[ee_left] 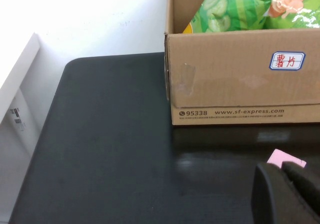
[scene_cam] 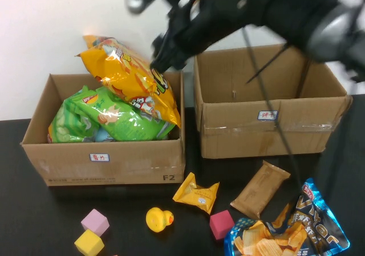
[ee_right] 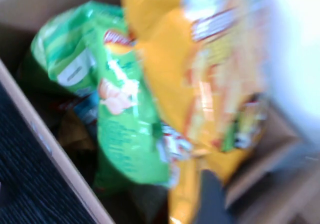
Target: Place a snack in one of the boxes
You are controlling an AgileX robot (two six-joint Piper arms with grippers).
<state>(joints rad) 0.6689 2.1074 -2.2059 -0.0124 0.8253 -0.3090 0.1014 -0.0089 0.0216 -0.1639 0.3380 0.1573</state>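
Right gripper (scene_cam: 161,55) has let go of the yellow chip bag (scene_cam: 130,79) in the left box (scene_cam: 108,162); left gripper (ee_left: 287,191), aperture unclear, sits at that box's 7 o'clock

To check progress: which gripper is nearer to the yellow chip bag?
Right. The right gripper is at the yellow chip bag in the left box; the left gripper is low beside that box, near a pink block.
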